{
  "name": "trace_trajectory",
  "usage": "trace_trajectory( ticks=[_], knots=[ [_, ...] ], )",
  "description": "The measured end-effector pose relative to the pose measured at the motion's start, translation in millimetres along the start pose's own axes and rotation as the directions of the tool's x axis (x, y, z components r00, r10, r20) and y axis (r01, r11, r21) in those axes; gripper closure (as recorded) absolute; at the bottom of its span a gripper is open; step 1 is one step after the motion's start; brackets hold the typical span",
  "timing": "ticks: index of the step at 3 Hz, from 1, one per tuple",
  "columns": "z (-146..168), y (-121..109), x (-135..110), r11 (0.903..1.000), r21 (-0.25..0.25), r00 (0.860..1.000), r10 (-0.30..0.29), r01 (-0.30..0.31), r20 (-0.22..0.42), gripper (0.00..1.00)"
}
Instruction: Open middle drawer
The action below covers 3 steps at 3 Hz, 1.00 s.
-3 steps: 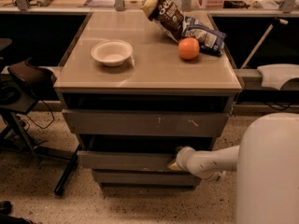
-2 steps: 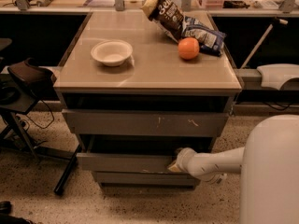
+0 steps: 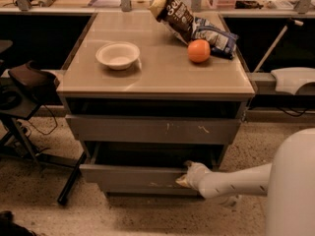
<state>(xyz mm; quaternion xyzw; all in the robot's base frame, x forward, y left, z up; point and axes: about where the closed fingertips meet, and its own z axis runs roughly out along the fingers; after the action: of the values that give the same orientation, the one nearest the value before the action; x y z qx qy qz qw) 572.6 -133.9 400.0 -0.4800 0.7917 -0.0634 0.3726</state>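
The gripper (image 3: 184, 177) sat at the right end of the middle drawer (image 3: 130, 175), pressed against the top edge of its plain grey front. It was clamped on that edge. The white arm (image 3: 234, 182) reached in from the right, low and nearly level, from the robot's rounded white body (image 3: 294, 186) at the near right.

The middle drawer stood pulled out toward the near side, past the front above it, and a dark opening showed behind its front panel. Above it was the top drawer (image 3: 147, 130), whose wider grey front carried white scratch marks right of centre. Below it, only a thin strip of the bottom drawer (image 3: 147, 191) showed.

On the tabletop (image 3: 157, 80) were 4 things: a white bowl (image 3: 117, 55) on the left, an orange (image 3: 199, 50) on the right, a dark snack bag (image 3: 173, 13) leaning at the far edge, and a blue and white bag (image 3: 216, 37) just behind the orange. A dark stool (image 3: 27, 80) stood left of the cabinet on the speckled floor (image 3: 147, 215).
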Motion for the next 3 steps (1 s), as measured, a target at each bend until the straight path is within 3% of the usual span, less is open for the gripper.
trace_trajectory(
  ticks=[2,3],
  knots=[
    [-7,-5,-5,1.0000,0.000,1.000,0.000,0.000,0.000,1.00],
    [-20,17,6,1.0000,0.004,1.000,0.001,-0.002,0.025,1.00]
  ],
)
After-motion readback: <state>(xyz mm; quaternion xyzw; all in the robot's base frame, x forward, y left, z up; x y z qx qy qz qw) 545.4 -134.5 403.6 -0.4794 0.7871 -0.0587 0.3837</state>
